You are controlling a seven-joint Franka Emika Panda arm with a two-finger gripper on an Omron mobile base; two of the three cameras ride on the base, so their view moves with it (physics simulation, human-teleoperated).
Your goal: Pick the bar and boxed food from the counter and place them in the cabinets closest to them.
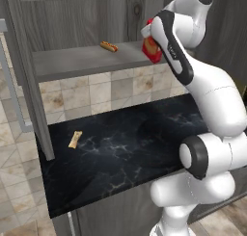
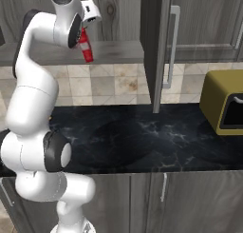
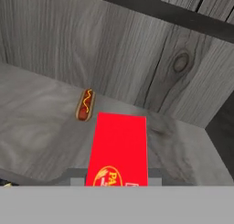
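My tool (image 2: 85,34) is clamped on the carton (image 3: 118,147); I should lower it flat onto the shelf (image 3: 41,113), clear of the hot dog (image 3: 85,104).

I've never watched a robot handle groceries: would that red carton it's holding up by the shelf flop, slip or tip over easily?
The boxed food probably stays stiff: its faces look flat and its edges straight in the end effector. It likely weighs little, since it hangs tilted in a grip near one end without sagging. Tall and slim, it may tip if stood upright on the cabinet shelf.
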